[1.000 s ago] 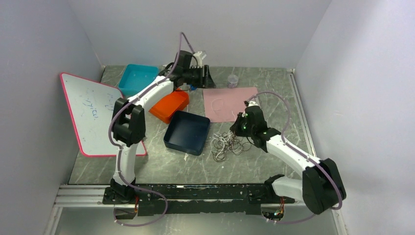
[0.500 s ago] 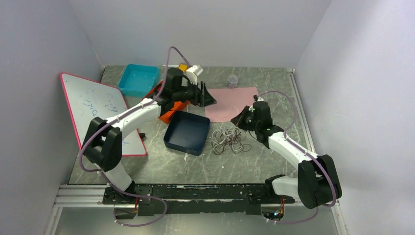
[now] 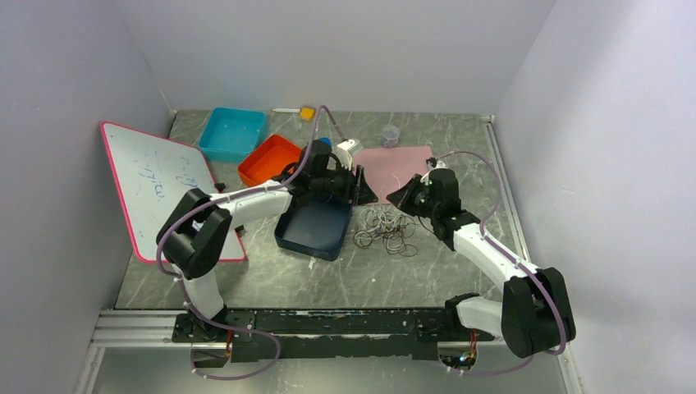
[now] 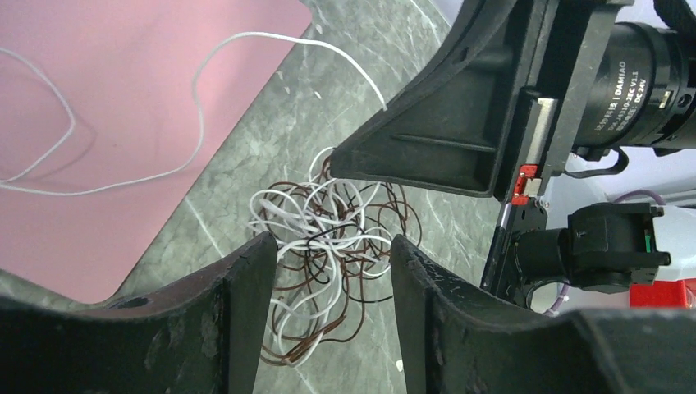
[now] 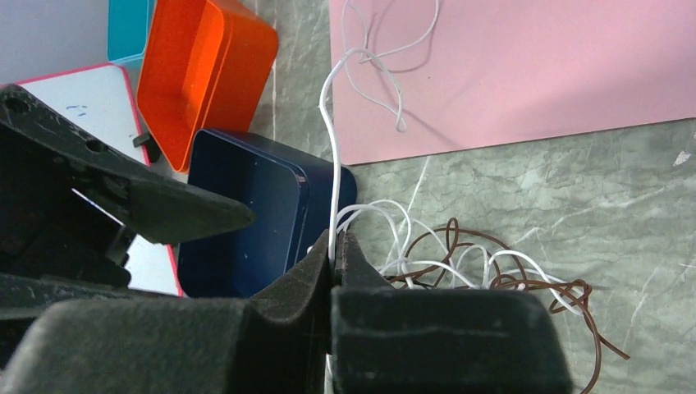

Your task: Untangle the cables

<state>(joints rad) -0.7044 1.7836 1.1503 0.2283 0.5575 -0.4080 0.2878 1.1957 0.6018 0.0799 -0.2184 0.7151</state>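
Observation:
The cables [image 3: 384, 231] lie as a small tangle of white and dark brown wires on the marble table, right of the navy tray. My right gripper [image 3: 398, 197] [image 5: 333, 246] is shut on one white cable [image 5: 332, 164], which runs from the jaws up onto the pink mat [image 3: 394, 168] [image 4: 197, 90]. My left gripper [image 3: 365, 190] [image 4: 328, 254] hangs open above the left side of the tangle [image 4: 312, 222]. I see the wires through the gap, with nothing between its fingers [image 4: 246, 304]. The two grippers are close, tip facing tip.
A navy tray [image 3: 316, 228] sits under the left wrist, with an orange tray [image 3: 267, 160] and a teal tray [image 3: 234, 131] behind it. A whiteboard [image 3: 160, 185] leans at the left. A small cup [image 3: 391, 135] stands behind the mat.
The left arm has swung from the back trays forward and right to the tangle. The right gripper has drawn back toward the mat, still shut on the white cable.

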